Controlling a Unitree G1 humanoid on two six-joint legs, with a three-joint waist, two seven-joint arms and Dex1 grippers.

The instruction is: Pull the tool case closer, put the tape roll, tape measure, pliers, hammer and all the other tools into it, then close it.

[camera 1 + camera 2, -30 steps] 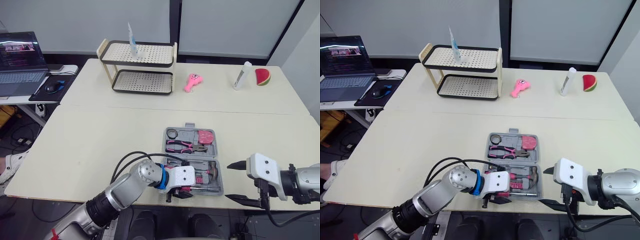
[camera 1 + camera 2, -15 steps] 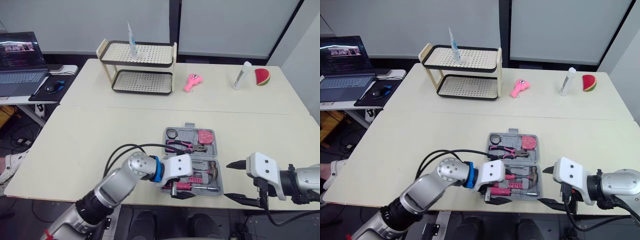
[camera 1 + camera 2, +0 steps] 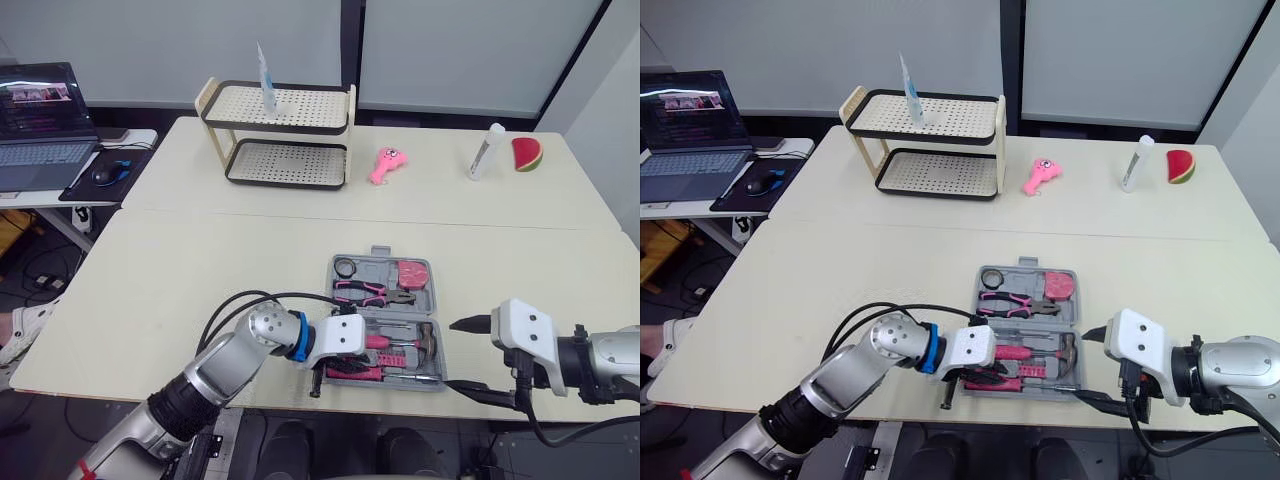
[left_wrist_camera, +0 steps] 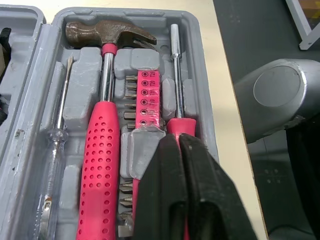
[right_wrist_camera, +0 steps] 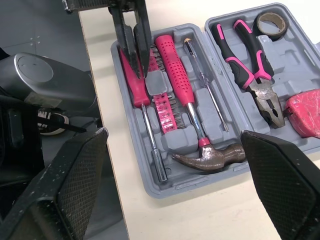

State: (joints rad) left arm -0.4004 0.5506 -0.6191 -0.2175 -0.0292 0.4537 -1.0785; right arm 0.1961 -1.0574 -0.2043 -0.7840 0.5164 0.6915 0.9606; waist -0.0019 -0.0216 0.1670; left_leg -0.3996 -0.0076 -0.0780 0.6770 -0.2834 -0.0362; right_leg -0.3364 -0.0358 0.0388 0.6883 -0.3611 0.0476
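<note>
The grey tool case [image 3: 437, 330] lies open near the table's front edge. Its far half holds the tape roll [image 3: 345, 267], pliers [image 3: 372, 292] and pink tape measure [image 3: 411, 273]. In the near half lie the hammer [image 4: 102, 125], a clear-handled screwdriver [image 4: 56, 145], a bit rack [image 4: 149, 95] and a pink-handled driver [image 5: 131, 80]. My left gripper [image 4: 179, 142] is shut with nothing in it, its tips just above the driver's pink handle at the case's near left corner. To the right of the case, my right gripper [image 3: 468, 355] stands wide open and holds nothing.
A two-tier rack [image 3: 275, 135], a pink toy [image 3: 385, 165], a white bottle [image 3: 483, 150] and a watermelon slice [image 3: 525, 153] sit on the far table. A laptop [image 3: 40, 125] is at the far left. The table's front edge runs just below the case.
My left gripper was partly open over the case's near row, drew back a little to the left, and has now shut empty. The right arm has hardly moved.
</note>
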